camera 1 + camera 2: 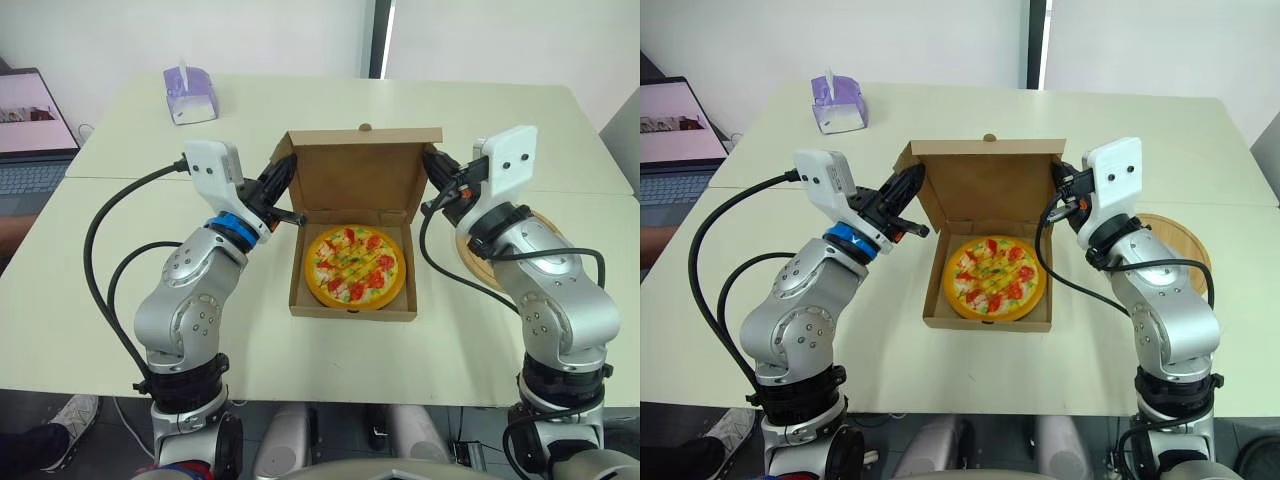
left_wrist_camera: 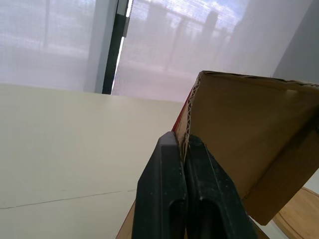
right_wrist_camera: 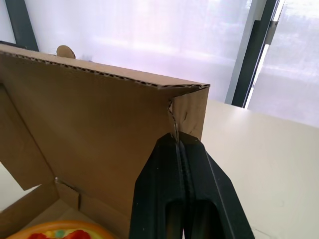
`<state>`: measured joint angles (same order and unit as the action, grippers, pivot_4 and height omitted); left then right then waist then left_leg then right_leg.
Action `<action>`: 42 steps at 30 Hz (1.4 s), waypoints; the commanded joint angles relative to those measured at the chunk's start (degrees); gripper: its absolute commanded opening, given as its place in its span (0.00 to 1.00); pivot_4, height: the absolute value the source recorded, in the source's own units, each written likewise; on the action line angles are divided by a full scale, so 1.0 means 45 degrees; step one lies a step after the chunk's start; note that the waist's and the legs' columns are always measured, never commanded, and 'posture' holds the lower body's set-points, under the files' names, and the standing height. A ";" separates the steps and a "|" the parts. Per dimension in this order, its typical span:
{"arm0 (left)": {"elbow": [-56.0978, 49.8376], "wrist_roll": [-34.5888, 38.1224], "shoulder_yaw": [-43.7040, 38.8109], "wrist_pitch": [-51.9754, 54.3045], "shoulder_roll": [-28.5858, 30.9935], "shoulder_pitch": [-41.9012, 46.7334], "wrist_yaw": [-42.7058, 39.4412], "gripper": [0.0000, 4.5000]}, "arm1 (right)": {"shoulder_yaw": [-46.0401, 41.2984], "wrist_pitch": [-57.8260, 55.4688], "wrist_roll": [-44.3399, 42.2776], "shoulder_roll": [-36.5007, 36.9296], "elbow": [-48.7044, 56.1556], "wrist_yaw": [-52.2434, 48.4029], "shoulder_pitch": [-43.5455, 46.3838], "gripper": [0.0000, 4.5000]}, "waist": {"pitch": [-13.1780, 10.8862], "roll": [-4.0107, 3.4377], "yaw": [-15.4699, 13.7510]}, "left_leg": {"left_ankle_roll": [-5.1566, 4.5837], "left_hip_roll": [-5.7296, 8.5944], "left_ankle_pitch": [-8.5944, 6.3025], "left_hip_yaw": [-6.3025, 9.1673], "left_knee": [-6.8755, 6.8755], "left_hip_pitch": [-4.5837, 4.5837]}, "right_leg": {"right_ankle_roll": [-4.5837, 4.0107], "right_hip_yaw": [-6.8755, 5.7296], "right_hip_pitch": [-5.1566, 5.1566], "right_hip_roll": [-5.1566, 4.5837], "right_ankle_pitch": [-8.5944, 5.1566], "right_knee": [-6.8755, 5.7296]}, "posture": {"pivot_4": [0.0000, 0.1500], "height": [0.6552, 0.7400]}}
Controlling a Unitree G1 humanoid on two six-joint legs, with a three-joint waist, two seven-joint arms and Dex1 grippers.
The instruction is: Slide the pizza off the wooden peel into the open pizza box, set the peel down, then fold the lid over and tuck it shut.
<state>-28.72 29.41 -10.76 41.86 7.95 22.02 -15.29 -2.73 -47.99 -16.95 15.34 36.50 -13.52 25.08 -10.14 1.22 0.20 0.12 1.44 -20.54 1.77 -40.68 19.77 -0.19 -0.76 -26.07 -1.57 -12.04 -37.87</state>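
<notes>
On your far left, a laptop (image 1: 30, 130) and a tissue box (image 1: 190, 93) are sitting on the tabletop (image 1: 60, 270). Your left gripper (image 2: 183, 144) is pinching the left edge of the lid (image 1: 360, 170), fingers closed on the cardboard. The lid is standing upright at the back of the pizza box (image 1: 350, 310), and the pizza (image 1: 355, 265) is lying inside the box. Your right gripper (image 3: 178, 142) is clamping the lid's right corner flap. The wooden peel (image 1: 1185, 240) is resting flat on the tabletop just right of the box.

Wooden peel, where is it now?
In the right eye view the wooden peel lies on the table at the robot's right, beside the pizza box and partly behind the right arm.
</notes>
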 commanded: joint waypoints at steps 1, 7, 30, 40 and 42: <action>-0.1344 0.1113 0.0758 0.0373 -0.0194 -0.0792 -0.0202 0.00 | 0.0596 -0.0160 -0.0680 -0.0275 0.0968 -0.0241 -0.0246 0.00 | 0.0002 -0.0001 0.0013 | -0.0001 -0.0002 -0.0001 0.0001 0.0004 -0.0001 | 0.0000 0.0001 -0.0001 0.0003 0.0000 0.0004 | 1.00 1.00; -0.2140 0.1658 0.0809 0.0210 -0.0154 -0.1860 -0.0090 0.00 | 0.0477 -0.0474 -0.0929 -0.0487 0.1634 -0.0253 -0.0940 0.00 | 0.0003 0.0000 0.0006 | -0.0004 -0.0006 -0.0002 0.0002 0.0001 -0.0003 | -0.0001 0.0002 0.0005 0.0011 0.0000 0.0005 | 1.00 1.00; -0.2760 0.2084 0.1553 -0.1140 0.0619 -0.4734 -0.0568 0.00 | 0.0894 0.0396 -0.0920 -0.1026 0.2341 -0.0125 -0.3402 0.00 | 0.0099 -0.0009 0.0038 | -0.0072 -0.0044 -0.0041 0.0002 0.0138 -0.0220 | -0.0001 0.0012 0.0214 0.0065 -0.0008 0.0173 | 1.00 1.00; -0.2632 0.3215 0.1661 -0.0945 0.0029 -0.3744 0.0051 0.00 | 0.0927 0.0479 -0.0989 -0.0994 0.2157 -0.0079 -0.3257 0.00 | 0.0102 -0.0007 0.0007 | -0.0074 -0.0040 -0.0041 0.0002 0.0138 -0.0213 | -0.0001 0.0011 0.0215 0.0063 -0.0008 0.0191 | 1.00 1.00; -0.2523 0.3667 0.1545 -0.0733 -0.0147 -0.3395 0.0283 0.00 | 0.0964 0.0404 -0.1014 -0.1030 0.2201 -0.0022 -0.3173 0.00 | 0.0101 -0.0007 -0.0004 | -0.0074 -0.0040 -0.0041 0.0002 0.0137 -0.0210 | 0.0000 0.0012 0.0215 0.0062 -0.0007 0.0193 | 1.00 1.00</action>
<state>-38.21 41.03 -7.15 37.23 8.21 4.28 -12.85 -2.15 -45.75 -18.76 11.26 44.88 -12.13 9.75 -9.68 1.19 0.18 -0.21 1.26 -20.72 1.79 -40.07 18.83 -0.19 -0.72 -25.10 -1.29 -12.07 -37.00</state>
